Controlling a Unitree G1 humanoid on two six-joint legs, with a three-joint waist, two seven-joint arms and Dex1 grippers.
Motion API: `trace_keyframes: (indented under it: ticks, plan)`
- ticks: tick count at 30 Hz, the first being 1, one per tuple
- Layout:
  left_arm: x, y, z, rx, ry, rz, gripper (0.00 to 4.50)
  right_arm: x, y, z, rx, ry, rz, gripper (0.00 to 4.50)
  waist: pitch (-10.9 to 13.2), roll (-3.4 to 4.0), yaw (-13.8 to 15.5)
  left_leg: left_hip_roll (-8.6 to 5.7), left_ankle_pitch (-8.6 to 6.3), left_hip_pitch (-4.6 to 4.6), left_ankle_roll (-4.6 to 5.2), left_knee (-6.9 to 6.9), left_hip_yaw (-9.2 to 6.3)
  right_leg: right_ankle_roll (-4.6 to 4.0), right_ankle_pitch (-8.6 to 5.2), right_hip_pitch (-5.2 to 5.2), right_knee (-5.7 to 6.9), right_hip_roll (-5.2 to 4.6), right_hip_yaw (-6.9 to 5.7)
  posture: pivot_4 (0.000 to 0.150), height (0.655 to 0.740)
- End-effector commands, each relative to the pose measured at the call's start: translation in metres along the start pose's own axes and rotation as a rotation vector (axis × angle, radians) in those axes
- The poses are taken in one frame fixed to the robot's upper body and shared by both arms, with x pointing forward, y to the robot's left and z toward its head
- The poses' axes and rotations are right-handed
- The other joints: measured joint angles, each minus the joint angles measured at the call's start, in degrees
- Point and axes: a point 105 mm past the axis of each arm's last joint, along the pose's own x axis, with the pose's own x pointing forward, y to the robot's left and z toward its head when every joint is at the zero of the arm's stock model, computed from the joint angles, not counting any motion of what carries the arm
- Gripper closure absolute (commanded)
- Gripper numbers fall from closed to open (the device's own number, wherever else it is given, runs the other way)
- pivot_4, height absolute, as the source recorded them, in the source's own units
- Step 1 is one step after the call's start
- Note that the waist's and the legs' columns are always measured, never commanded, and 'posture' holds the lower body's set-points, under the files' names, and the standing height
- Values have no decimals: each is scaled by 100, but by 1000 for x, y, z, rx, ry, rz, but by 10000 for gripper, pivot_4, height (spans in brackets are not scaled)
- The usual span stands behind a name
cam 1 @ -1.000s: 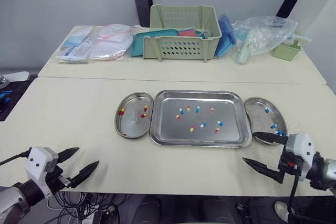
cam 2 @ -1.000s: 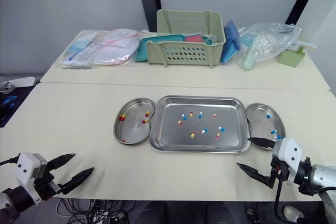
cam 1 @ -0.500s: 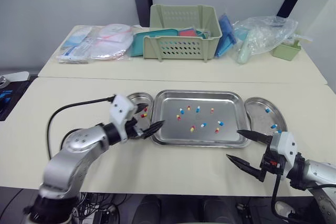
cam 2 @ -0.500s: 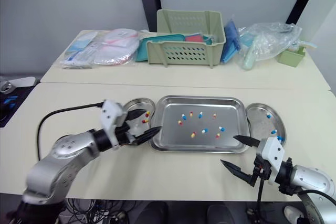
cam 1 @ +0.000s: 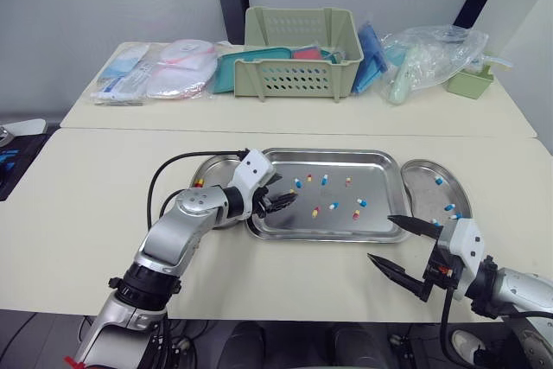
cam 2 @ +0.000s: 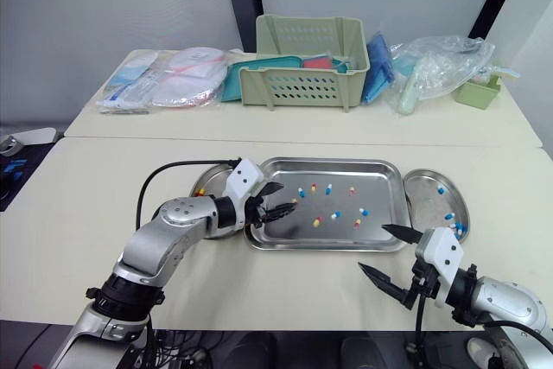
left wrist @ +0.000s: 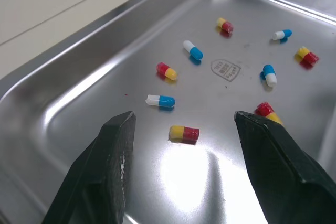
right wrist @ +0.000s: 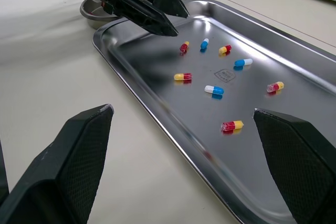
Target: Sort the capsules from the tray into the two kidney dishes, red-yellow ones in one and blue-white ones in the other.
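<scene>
Left wrist view: the left gripper (left wrist: 185, 119), partly open and empty, is hovering over a red-yellow capsule (left wrist: 184, 133) in the tray (cam 1: 384, 183). The right gripper (cam 2: 373, 248), also open and empty, is hanging by the tray's near right corner. Sorting is looking partly done: the left kidney dish (cam 1: 216, 164) and the right kidney dish (cam 1: 422, 187), flanking the tray, are holding a few capsules, while about nine are lying in the tray.

Both head views look forward and down over the worktop (cam 1: 86, 179) from well back, sharing the whole scene. The left wrist view hangs close over the tray (left wrist: 131, 51) floor; the right wrist view looks across that tray from low beside it, catching the left end effector (right wrist: 181, 23)
</scene>
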Motion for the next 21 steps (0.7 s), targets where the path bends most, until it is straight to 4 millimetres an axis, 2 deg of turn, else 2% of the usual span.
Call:
trace_keyframes:
  ticks: [1,7,13,17,21]
  plan:
    - [7,4,6,39,-7,13,14494,0,4,9,-20,-34,-2,0,0,0,-4,0,0,0,0,1,0,0,0,0,0,0,1,1500,7400]
    - [19,1,1,13,24,-11,14494,-3,5,4,-15,-31,-16,0,0,0,-4,0,0,-1,0,1,-1,0,0,0,0,0,0,1500,7400]
    - [20,0,-13,8,104,-35,14494,-6,6,1,-14,-29,-24,0,-1,1,-11,0,0,1,0,1,0,0,0,0,1,0,1,1500,7400]
    - [19,-2,-19,6,139,-58,22725,-7,5,-2,-13,-28,-34,0,-2,2,-11,0,0,3,0,1,0,0,0,1,2,0,1,1500,7400]
    - [19,-1,-20,-3,146,-55,36680,-9,5,-4,-12,-28,-38,0,-2,3,-11,0,0,4,0,1,0,0,0,2,2,0,1,1500,7400]
